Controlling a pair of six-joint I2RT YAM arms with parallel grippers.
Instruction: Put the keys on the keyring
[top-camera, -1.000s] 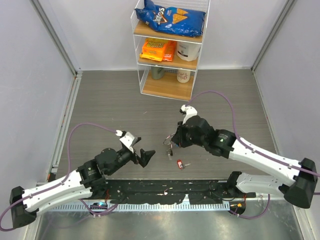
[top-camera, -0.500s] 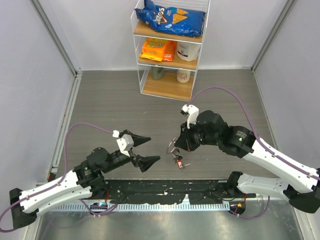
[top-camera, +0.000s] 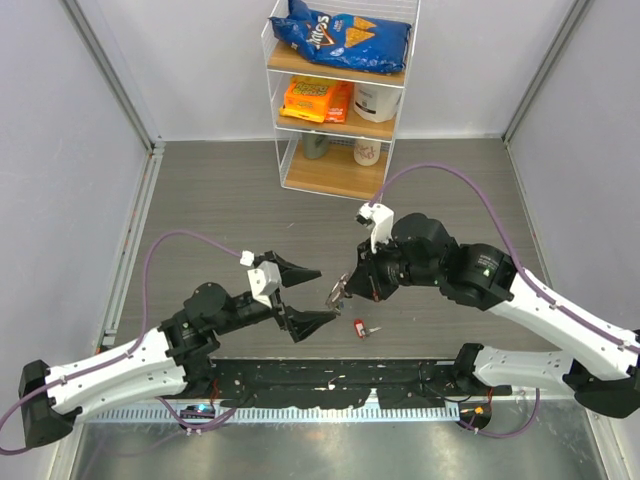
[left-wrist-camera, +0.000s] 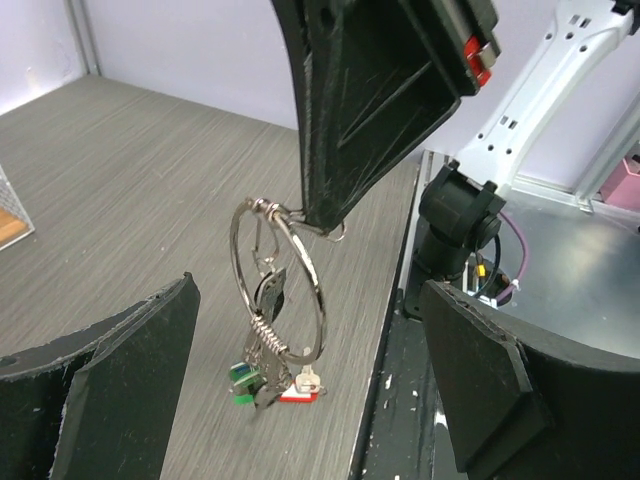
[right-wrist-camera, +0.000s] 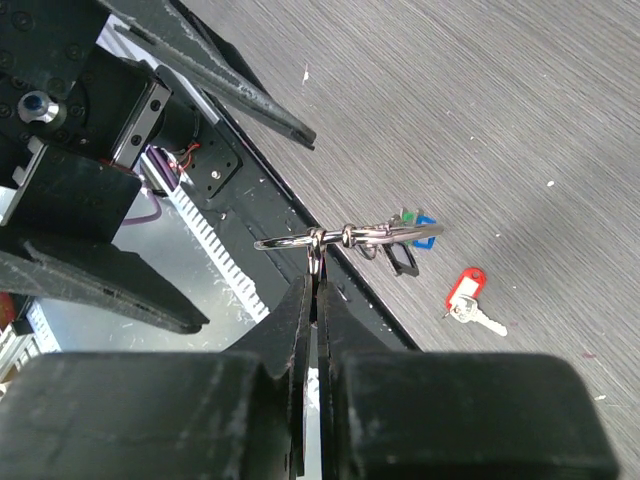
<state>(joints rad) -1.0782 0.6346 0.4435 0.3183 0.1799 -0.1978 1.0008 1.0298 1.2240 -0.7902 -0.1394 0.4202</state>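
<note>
My right gripper (right-wrist-camera: 315, 268) is shut on a small loop of the silver keyring (right-wrist-camera: 330, 238) and holds it up above the table. The keyring (left-wrist-camera: 320, 300) hangs upright from the right fingers (left-wrist-camera: 365, 110). Keys with green and blue heads (left-wrist-camera: 245, 383) dangle from it on a clip. A red-headed key (top-camera: 362, 327) lies loose on the table just below, also seen as the red key (right-wrist-camera: 466, 293) in the right wrist view. My left gripper (top-camera: 312, 297) is wide open, its fingers (left-wrist-camera: 110, 390) on either side of the ring without touching it.
A white wire shelf unit (top-camera: 340, 95) at the back holds a blue chip bag, an orange packet and cups. A black slotted rail (top-camera: 330, 385) runs along the near table edge, close under the ring. Grey walls stand left and right.
The left arm has swung right and forward, bringing its open fingers up to the ring. The right gripper has raised the ring with its keys; the red key stays on the table.
</note>
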